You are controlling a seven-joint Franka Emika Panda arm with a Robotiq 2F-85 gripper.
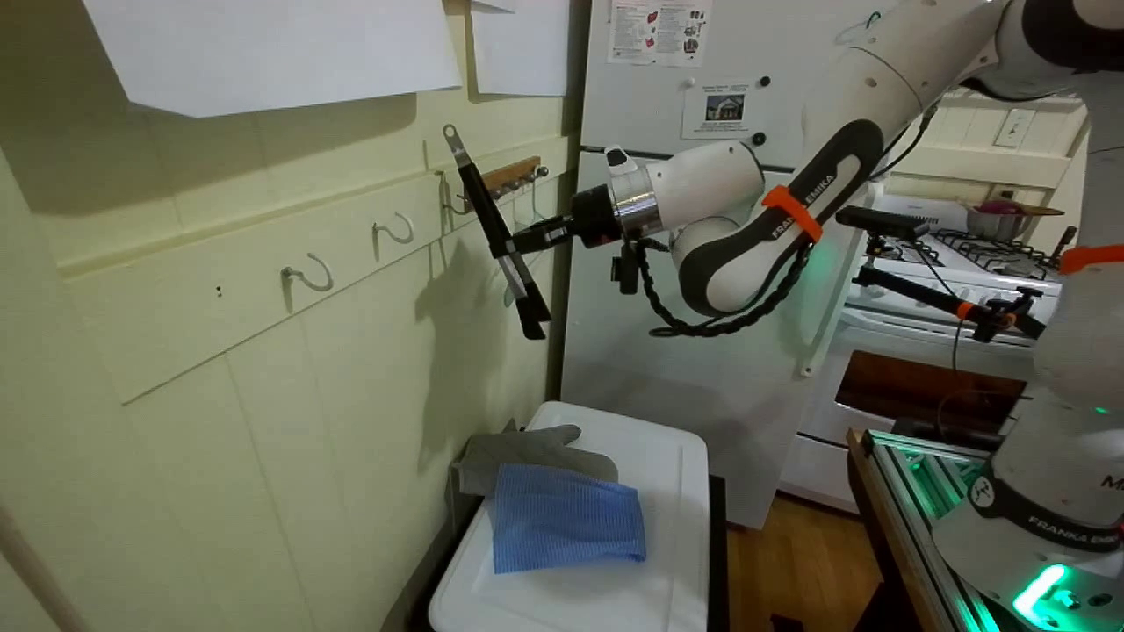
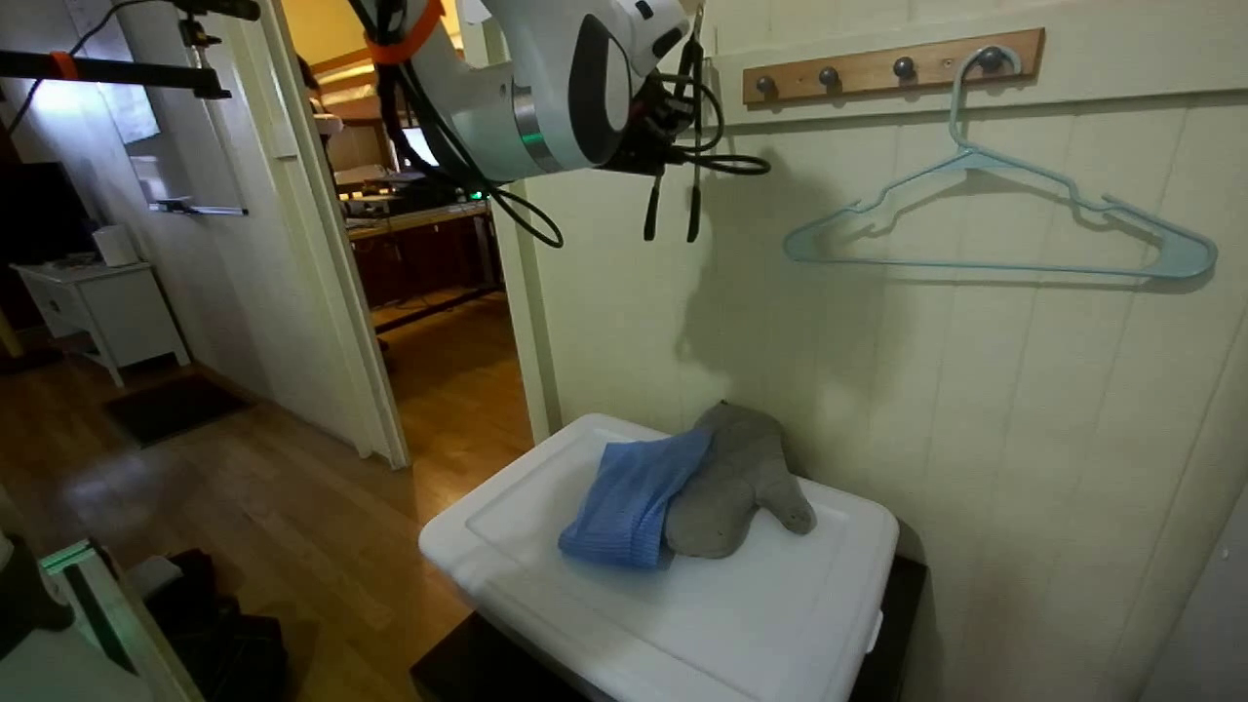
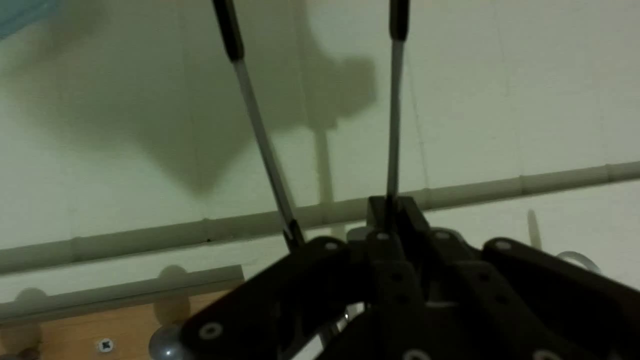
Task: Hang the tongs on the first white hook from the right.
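Note:
The tongs (image 1: 481,197) have two slender arms with black grips and tips and a metal loop end. They stand steeply tilted in front of the wall, loop end up and tips down. Their spread tips show in an exterior view (image 2: 693,214), and both arms in the wrist view (image 3: 395,120). My gripper (image 1: 516,239) is shut on the tongs near mid-length; in the wrist view its fingertips (image 3: 392,212) close on one arm. The first white hook (image 1: 453,209) appears just left of the wooden bar, partly hidden behind the tongs. I see the loop apart from it.
More white hooks (image 1: 397,240) (image 1: 307,280) are further left on the wall. A wooden bar (image 2: 877,73) with dark knobs holds a light-blue hanger (image 2: 965,156). Below, a grey mitt (image 2: 736,478) and blue cloth (image 1: 571,518) lie on a white lid (image 1: 650,597). A fridge (image 1: 650,377) stands close by.

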